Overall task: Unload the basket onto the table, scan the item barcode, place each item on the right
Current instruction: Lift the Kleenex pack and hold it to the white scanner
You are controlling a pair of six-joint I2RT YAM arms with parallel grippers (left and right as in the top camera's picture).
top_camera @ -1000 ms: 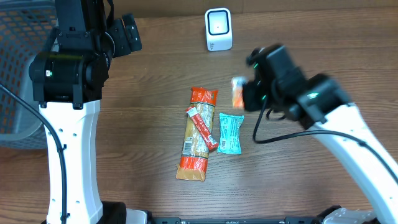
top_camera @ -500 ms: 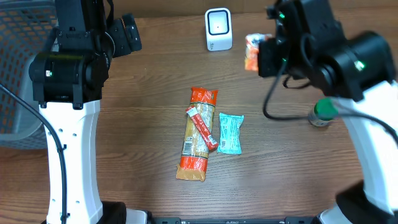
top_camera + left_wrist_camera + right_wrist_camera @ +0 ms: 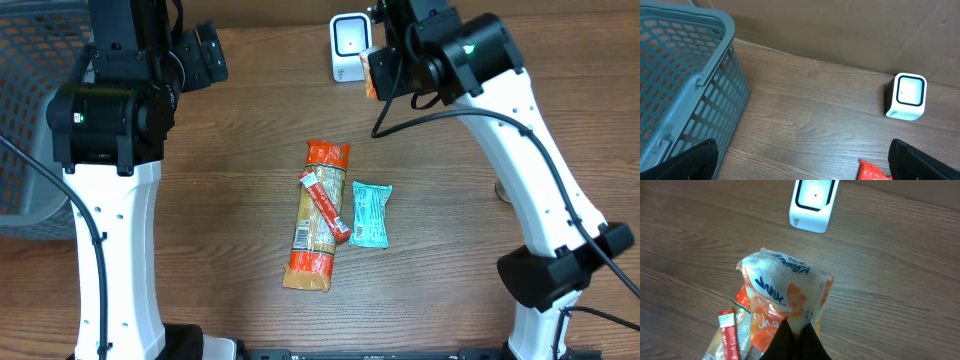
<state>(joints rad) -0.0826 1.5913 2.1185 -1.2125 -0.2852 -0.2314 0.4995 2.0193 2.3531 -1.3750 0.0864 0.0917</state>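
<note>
The item, an orange and white snack packet [image 3: 371, 72] [image 3: 785, 300], hangs in the air with my right gripper [image 3: 384, 74] [image 3: 796, 330] shut on its lower edge. It sits just right of the white scanner box [image 3: 351, 47] [image 3: 813, 202] at the table's back, whose lit window faces forward. In the right wrist view the packet's printed face is toward the camera, below the scanner. My left gripper [image 3: 802, 167] stands open at the back left with nothing between its fingers, and the scanner [image 3: 906, 96] lies ahead to its right.
A long orange and yellow packet [image 3: 315, 215], a red stick sachet [image 3: 325, 205] across it and a teal packet [image 3: 370, 214] lie mid-table. A teal-grey mesh basket [image 3: 30, 110] [image 3: 685, 85] stands at the far left.
My right gripper has carried the orange packet from right of the table's middle up and back, then left, to beside the scanner. The left arm has not moved.
</note>
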